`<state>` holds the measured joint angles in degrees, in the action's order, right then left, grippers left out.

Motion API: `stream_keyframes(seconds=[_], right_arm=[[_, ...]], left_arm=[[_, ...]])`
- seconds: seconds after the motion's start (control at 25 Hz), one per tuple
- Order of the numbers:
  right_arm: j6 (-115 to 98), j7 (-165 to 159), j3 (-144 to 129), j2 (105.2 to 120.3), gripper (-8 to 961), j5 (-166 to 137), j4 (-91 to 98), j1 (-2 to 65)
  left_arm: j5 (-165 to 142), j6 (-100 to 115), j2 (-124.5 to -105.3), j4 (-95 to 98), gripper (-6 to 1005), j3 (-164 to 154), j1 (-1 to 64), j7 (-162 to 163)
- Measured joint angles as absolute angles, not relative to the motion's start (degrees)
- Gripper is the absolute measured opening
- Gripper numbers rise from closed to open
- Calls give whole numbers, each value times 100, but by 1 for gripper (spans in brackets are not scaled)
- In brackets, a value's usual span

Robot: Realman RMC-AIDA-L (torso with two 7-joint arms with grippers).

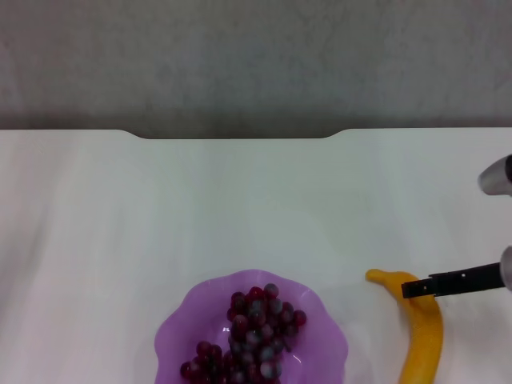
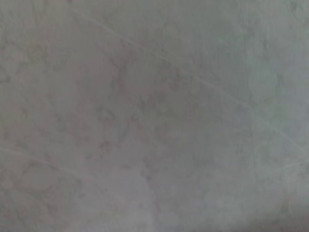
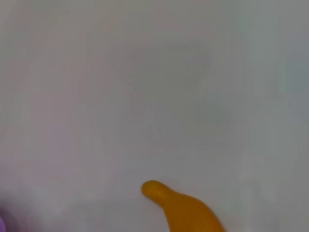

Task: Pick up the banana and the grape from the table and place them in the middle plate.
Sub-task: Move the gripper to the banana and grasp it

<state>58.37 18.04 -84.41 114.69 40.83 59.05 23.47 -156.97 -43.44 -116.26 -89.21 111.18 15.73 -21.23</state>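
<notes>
On the white tabletop, near its front edge in the head view, sits the middle plate, a glossy light purple dish with a wavy rim; the grape, a bunch of dark red-purple berries with some frosted grey, lies inside it, spread from near the far rim toward the centre; the banana lies on the tabletop well to the right of the plate, apart from it, with its pointed stem end toward the far side and curled toward the plate, and its body running toward the near edge; the right tool reaches in from the right edge of the head view as a thin black finger that crosses over the banana just behind the stem end; whether it touches the fruit cannot be told, and whether it stands wide or narrow cannot be told either; the right wrist view shows the banana's stem end against bare white surface, with a sliver of purple plate rim at the corner; the left wrist view shows only a mottled grey surface, and the left tool appears nowhere.
</notes>
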Motion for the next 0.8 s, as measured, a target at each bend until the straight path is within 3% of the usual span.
stream_keyframes(seconds=[0.8], right_arm=[[5751, 1976, -8678, 11495, 778, 4138, 4843, 3036]], left_arm=[[-15697, -4432, -11628, -8915, 866, 11098, 1647, -2150]])
